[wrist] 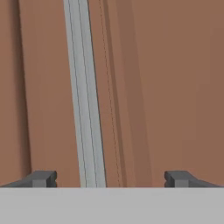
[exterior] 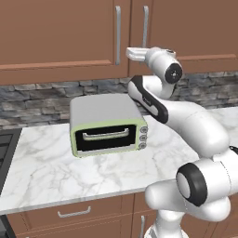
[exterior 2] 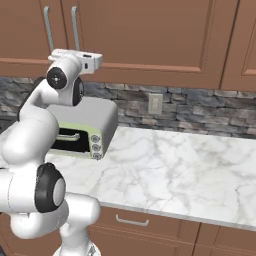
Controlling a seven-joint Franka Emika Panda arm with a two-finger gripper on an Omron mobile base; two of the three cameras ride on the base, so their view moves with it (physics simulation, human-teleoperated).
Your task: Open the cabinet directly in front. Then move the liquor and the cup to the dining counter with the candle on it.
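One end effector, jaws spread around silver bar handle; handle sits off-centre, so closing may skew or slip off.

Two closed cabinet doors, two vertical silver handles, one toaster oven, one marble counter, one wall outlet

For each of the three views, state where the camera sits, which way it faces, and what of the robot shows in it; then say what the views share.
Left base view: behind the arm on its left, facing the cabinet, the counter and the toaster oven; the arm rises from lower right.
Right base view: behind on the right, same wall; the arm rises from lower left.
Hand view: on the hand, close to a cabinet door, facing the handle; the open tool straddles it.
Shared: both base views show cabinet handles, oven and counter.
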